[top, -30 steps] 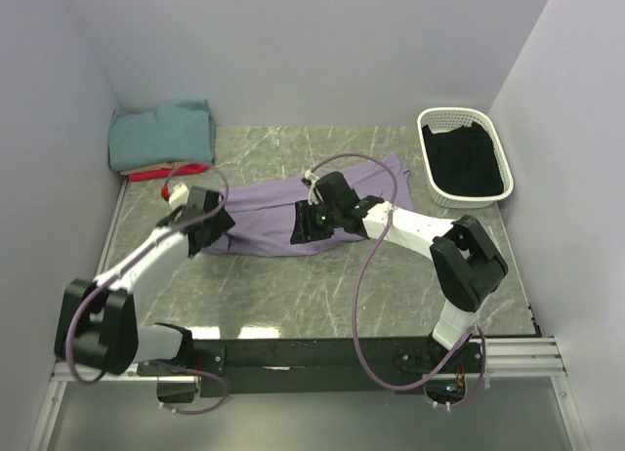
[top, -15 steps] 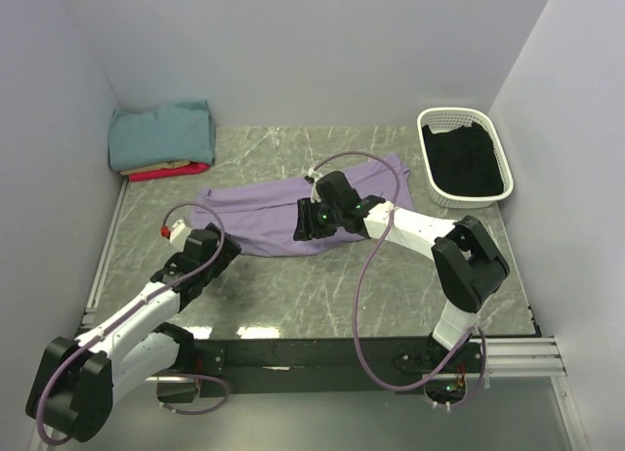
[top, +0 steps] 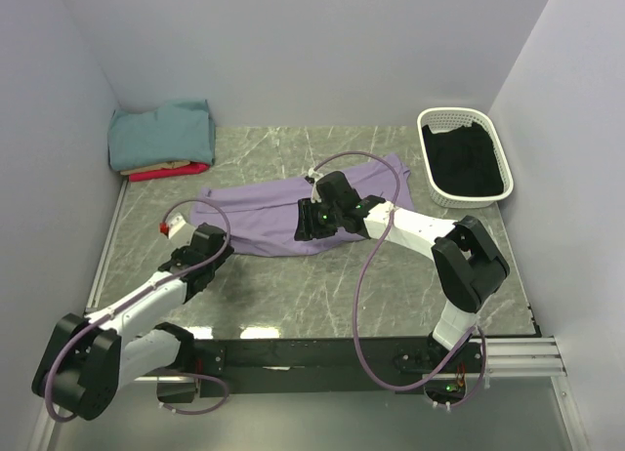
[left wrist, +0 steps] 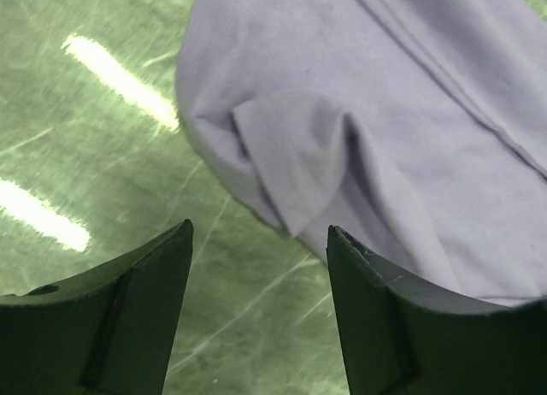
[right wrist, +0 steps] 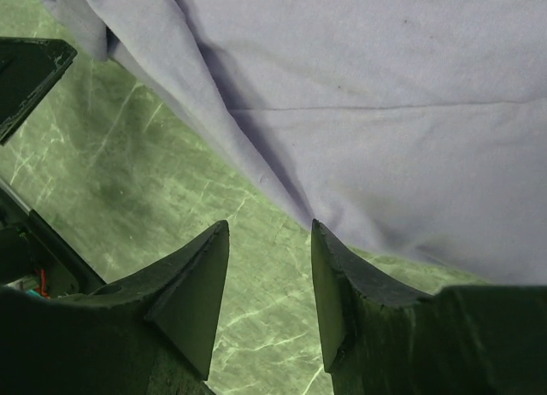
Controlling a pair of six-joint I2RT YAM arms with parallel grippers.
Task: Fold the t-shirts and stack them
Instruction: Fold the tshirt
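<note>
Far left of the lavender t-shirt (top: 259, 215), the folded stack (top: 161, 139) sits. Just off the shirt's near-left corner hangs the left gripper (left wrist: 259, 232), jaws apart and empty, cloth straight ahead. That shirt lies flat on the table (top: 391, 266), long axis left to right, its right end angled away. At its near edge, mid-length, the right gripper (right wrist: 269, 228) has jaws parted, gripping nothing. Left arm seems nearer that corner.

Table (top: 293, 297) layout
Spread t-shirt (top: 269, 215) lies across the centre; folded t-shirts (top: 161, 139) sit stacked in the far left corner; basket (top: 469, 198) stands in the far right corner.
</note>
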